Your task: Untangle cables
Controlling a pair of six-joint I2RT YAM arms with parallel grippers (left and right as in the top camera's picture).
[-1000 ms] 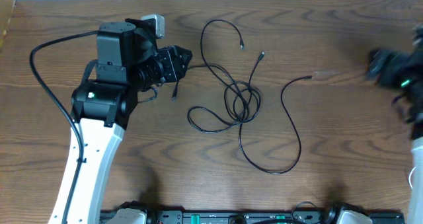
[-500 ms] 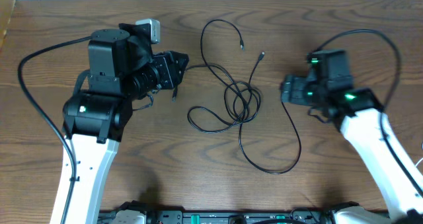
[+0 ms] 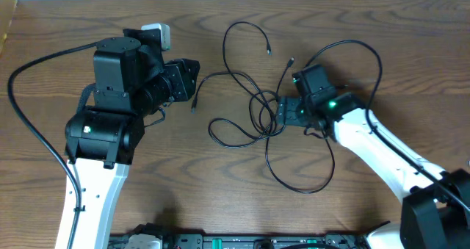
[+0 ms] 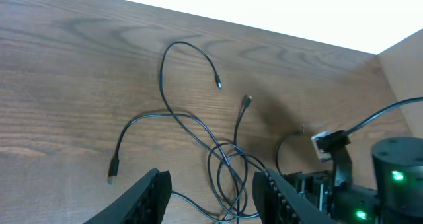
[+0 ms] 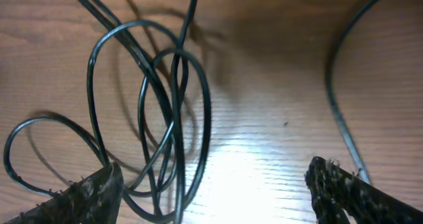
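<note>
Several thin black cables (image 3: 264, 115) lie crossed and looped over one another around the middle of the table (image 3: 205, 197), a little nearer its far edge. Free strands run toward the far edge and one long bend reaches toward the near edge. From overhead, the right gripper (image 3: 282, 111) sits at the right side of the crossings, low over the wood. The left gripper (image 3: 194, 76) hangs toward the left edge, near a loose plug end (image 3: 194, 103); whether either touches a cord cannot be told from here. The right arm's thick wire (image 3: 352, 47) arches above, apart from the thin cords. In the left wrist view the left gripper (image 4: 210, 184) has its jaws partly open with nothing held, looking across the cables (image 4: 221, 161) to the right arm (image 4: 390, 184). In the right wrist view the right gripper (image 5: 213, 184) is spread, its fingers (image 5: 92, 192) straddling the overlapping loops (image 5: 173, 98) without pinching any. The step in hand looks like the reach for a first strand. Next, the right claw would need to settle on a single cord, close, and draw it toward the right edge while the left takes the plug end the other way. The stacked loops are the obstacle: closing here could catch several at once and pull the crossings tighter.
</note>
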